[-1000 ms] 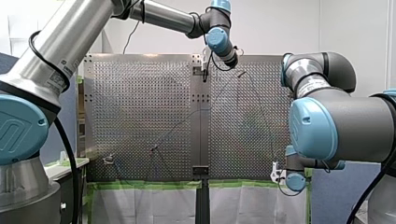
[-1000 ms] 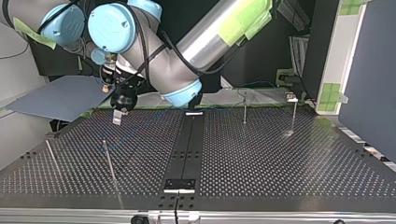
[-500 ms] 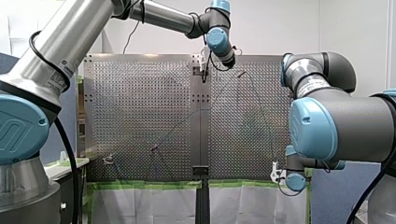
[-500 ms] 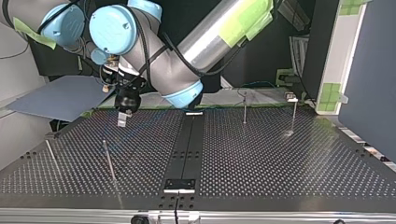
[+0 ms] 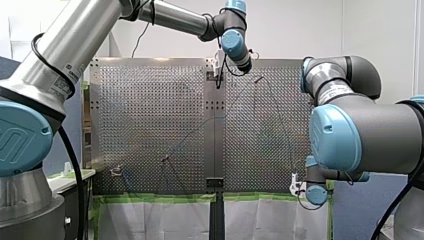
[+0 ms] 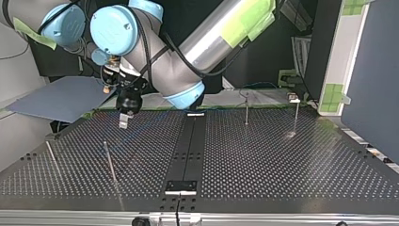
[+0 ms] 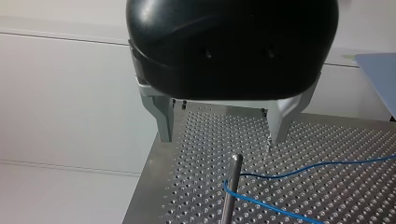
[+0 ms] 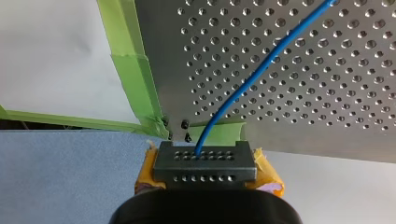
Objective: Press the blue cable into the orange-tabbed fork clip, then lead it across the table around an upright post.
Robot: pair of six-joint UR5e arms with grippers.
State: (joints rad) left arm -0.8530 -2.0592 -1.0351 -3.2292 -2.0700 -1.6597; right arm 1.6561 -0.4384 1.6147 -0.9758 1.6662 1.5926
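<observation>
Left gripper (image 7: 222, 139) open, metal fingers apart over the table's (image 7: 196, 154) edge, blue cable (image 7: 303, 169) hooked round a post (image 7: 232, 186) just ahead, right gripper (image 8: 205, 163) clamped on it by a table corner.

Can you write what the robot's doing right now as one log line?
left gripper: open, post ahead | right gripper: shut on cable | cable: looped round post

Perforated table (image 6: 282, 160), green tape (image 8: 133, 74) along its edge; blue-grey board (image 6: 61, 99) beside it.
</observation>
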